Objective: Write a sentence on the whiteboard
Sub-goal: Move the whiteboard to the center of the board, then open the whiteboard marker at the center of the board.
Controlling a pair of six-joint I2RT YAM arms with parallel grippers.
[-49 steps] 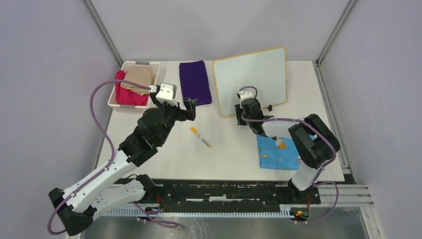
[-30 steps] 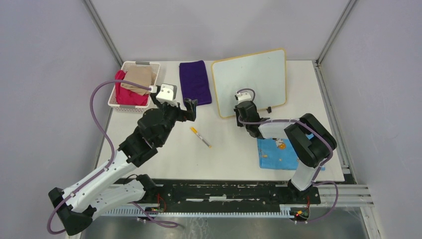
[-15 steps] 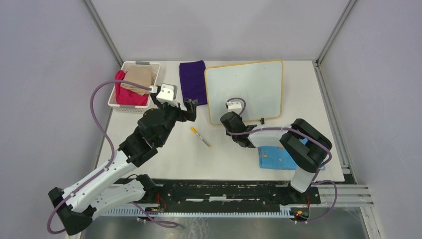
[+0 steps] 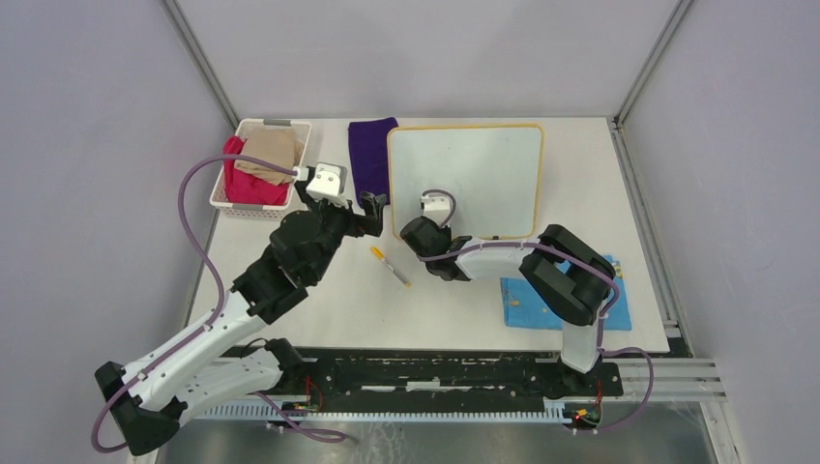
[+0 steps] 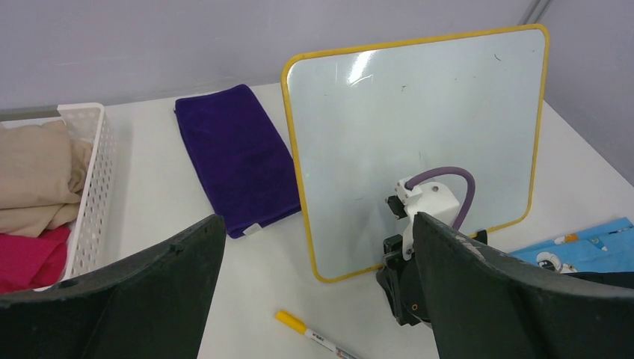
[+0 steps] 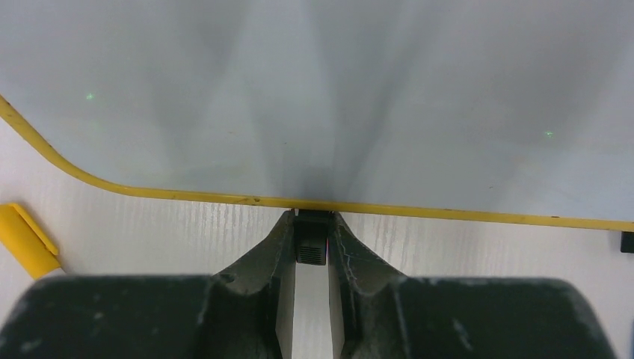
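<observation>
Worktop point(image 4: 454, 300): white, grey-walled, whiteboard point(image 4: 483, 169) propped at the far middle, no writing seen
Right hand point(image 6: 312, 228): pinched on the board's clip foot point(image 6: 312, 245)
Left hand point(image 4: 372, 208): spread, empty, near the marker point(image 4: 390, 266)
Advice: board to be set square and steady before the marker is fetched

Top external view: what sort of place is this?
Probably a lab robot cell: a white table walled by grey panels, two arms bolted to a rail, staged props like the whiteboard.
</observation>
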